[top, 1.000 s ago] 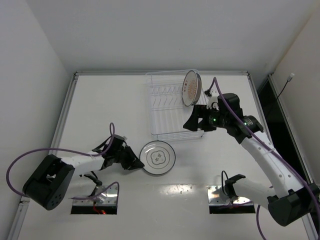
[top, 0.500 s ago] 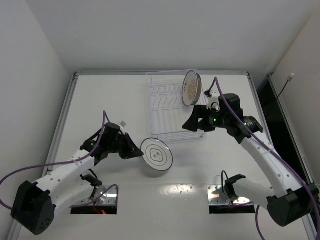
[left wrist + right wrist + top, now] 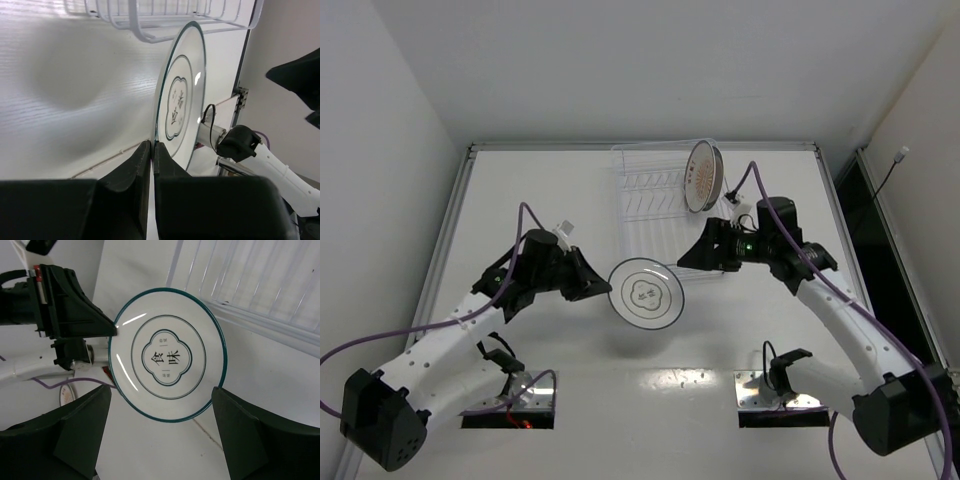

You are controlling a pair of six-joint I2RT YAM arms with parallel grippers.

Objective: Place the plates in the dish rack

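Nearest the bases, the left arm (image 3: 450, 330) reaches up the desk (image 3: 540, 200). The left jaws are pressed together on the 9 o'clock rim of the white plate with the grey ring (image 3: 647, 294). The left wrist view shows the two tips pinching that edge. The plate is tipped up off the desk near the middle of the top view, its face turned toward the right arm (image 3: 840, 300).

At about 2 o'clock from the plate, just beside it but not touching, the right jaws are spread wide. The right wrist view shows one finger on each side of the plate with clear space between.

Beyond the plate, at about 12 o'clock, lies the dish rack (image 3: 645, 235). Most of its tines are bare. In its far right corner the plate with the orange centre (image 3: 702, 176) stands on edge.

So, by my reading, one plate of two is loaded. The second is aloft and looks set for a hand-over to the right arm or a carry to the rack, so its slotting is not yet done.

The dark-rimmed plate is the one in the left jaws. A small pale disc (image 3: 70, 395) low in the right wrist view is half hidden behind the left arm, and I cannot tell what it is. The rack's far edge is hard to make out against the wall.
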